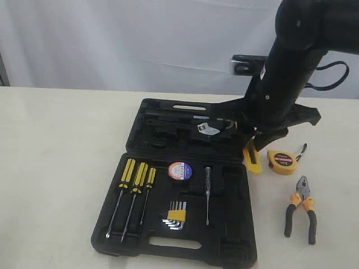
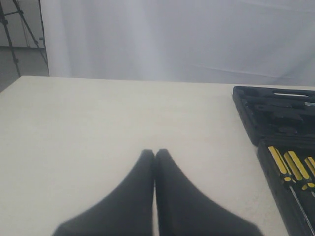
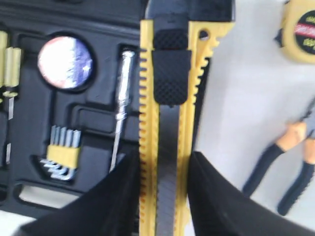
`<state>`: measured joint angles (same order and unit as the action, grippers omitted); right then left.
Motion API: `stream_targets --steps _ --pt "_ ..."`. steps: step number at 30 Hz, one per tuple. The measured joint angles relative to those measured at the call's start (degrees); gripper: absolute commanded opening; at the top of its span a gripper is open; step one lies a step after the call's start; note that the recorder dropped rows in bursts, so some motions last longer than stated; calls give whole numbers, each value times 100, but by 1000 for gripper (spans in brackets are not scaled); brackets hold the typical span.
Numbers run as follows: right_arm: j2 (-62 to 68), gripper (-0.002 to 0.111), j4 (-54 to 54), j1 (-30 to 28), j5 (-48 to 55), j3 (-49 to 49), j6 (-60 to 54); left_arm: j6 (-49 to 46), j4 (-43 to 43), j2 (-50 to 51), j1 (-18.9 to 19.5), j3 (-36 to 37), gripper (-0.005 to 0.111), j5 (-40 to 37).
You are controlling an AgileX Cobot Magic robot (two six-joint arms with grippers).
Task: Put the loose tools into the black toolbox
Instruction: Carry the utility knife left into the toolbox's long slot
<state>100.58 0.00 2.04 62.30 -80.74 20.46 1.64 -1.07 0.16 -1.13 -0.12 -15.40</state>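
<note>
My right gripper point(image 1: 253, 143) point(image 3: 164, 157) is shut on the yellow utility knife point(image 1: 252, 158) point(image 3: 165, 123), which hangs lengthwise at the right edge of the open black toolbox point(image 1: 235, 246) point(image 3: 88, 123). The black tape roll point(image 1: 180, 170) point(image 3: 65, 62) lies in a round pocket of the box. On the table right of the box lie the yellow tape measure point(image 1: 281, 161) point(image 3: 301, 29) and the orange-and-black pliers point(image 1: 302, 208) point(image 3: 290, 157). My left gripper point(image 2: 155, 152) is shut and empty over bare table, left of the toolbox point(image 2: 246, 118); the exterior view does not show it.
Three yellow-and-black screwdrivers point(image 1: 134, 185), a hex key set point(image 1: 176, 216) and a thin clear-handled screwdriver point(image 1: 207, 193) sit in the toolbox base. A wrench point(image 1: 206, 129) rests in the lid half behind. A white curtain backs the table.
</note>
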Motion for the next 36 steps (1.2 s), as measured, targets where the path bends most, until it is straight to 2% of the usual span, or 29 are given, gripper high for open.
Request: stream_targets --steps 4,10,19,31,33,36 --pt "-229 0 -117 353 -489 648 434 0 0 0 0 0 0 0" --pt "-50 0 -243 407 -1209 1417 997 0 0 0 0 0 0 0" --pt "421 0 -175 407 -1779 1532 1290 0 0 0 0 0 0 0" --pt "861 0 -124 407 -1838 1532 1313 0 0 0 0 0 0 0" --pt "881 8 -124 407 -1838 1532 1313 0 0 0 0 0 0 0" --pt "881 32 -112 407 -1838 1532 1313 0 0 0 0 0 0 0"
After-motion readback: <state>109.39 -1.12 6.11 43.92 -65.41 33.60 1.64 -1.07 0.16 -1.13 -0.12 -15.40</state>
